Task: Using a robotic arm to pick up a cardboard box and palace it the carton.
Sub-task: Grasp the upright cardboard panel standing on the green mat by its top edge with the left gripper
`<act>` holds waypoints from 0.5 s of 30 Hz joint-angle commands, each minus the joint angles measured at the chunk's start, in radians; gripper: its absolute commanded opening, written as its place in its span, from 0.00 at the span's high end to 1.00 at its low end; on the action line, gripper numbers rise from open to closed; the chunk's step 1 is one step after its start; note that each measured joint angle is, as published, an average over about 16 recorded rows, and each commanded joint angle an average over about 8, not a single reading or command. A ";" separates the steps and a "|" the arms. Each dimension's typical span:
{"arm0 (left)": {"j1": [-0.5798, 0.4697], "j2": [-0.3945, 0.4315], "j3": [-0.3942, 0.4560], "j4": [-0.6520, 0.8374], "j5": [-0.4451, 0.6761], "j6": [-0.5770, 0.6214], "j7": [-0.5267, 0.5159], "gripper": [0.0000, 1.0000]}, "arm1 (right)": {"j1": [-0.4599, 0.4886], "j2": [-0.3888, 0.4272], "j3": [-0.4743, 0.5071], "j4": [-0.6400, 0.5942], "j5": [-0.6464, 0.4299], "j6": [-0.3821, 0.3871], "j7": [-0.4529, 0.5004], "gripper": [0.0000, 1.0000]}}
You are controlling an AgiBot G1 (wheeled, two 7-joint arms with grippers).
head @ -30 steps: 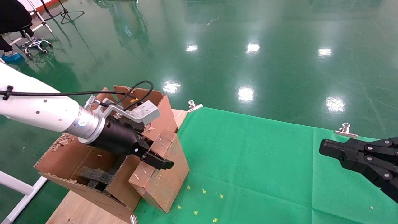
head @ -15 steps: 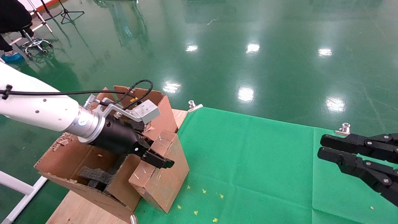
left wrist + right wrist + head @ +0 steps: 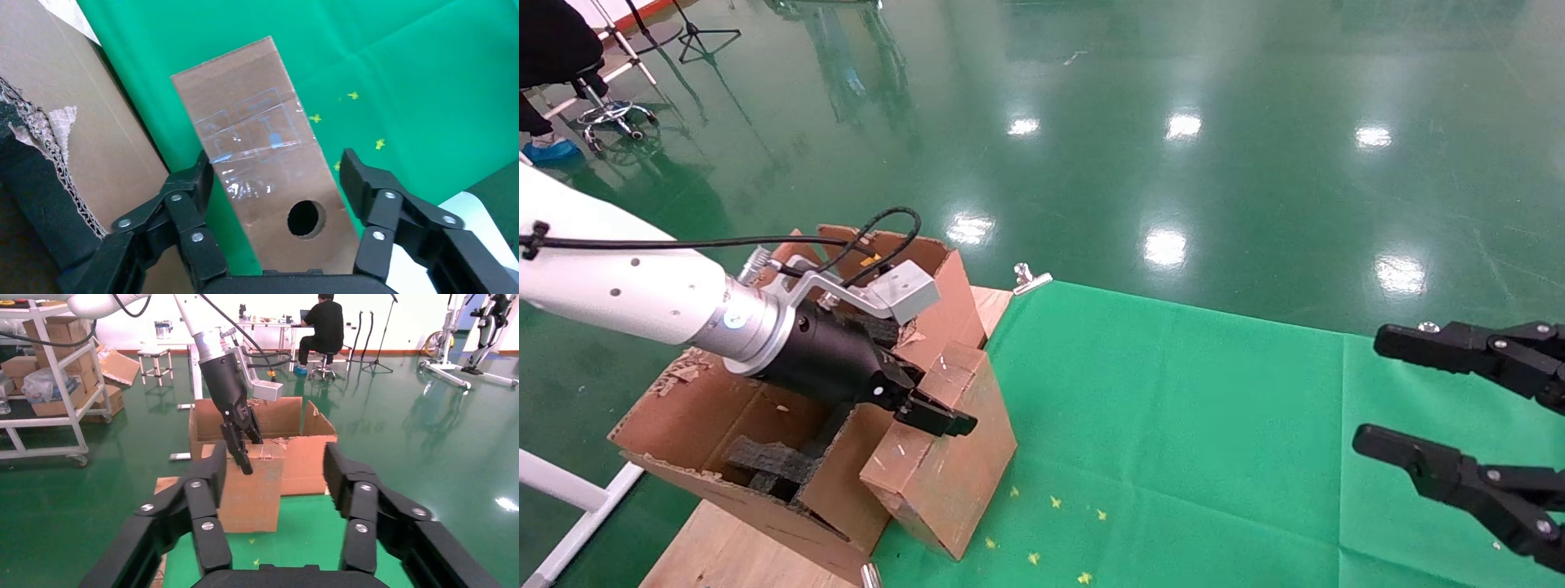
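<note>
The box [image 3: 269,165] stands on edge on the worktop [image 3: 1173,425] against the carton [image 3: 715,425], between the left gripper's [image 3: 275,177] spread fingers, long axis pointing away. The right gripper [image 3: 1369,392] idles open, well apart.

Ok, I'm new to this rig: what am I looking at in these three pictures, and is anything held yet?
It is a robot with two arms, each ending in black fingers. The wide picture comes from its head; the other two come from a camera on each wrist. The left gripper reaches across the carton, its fingers open on either side of the cardboard box, which stands on the green cloth against the carton. A gap shows beside one finger, so nothing is gripped yet. Foam blocks lie inside the carton. The right gripper hangs open, idle.
</note>
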 commanded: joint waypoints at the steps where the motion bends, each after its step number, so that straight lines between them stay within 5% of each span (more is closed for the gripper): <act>1: 0.000 0.000 0.000 -0.001 0.000 0.000 -0.001 1.00 | 0.000 0.000 0.000 0.000 0.000 0.000 0.000 0.00; 15: -0.045 -0.019 -0.041 0.033 -0.078 0.018 0.059 1.00 | 0.000 0.000 0.000 0.000 0.000 0.000 0.000 0.00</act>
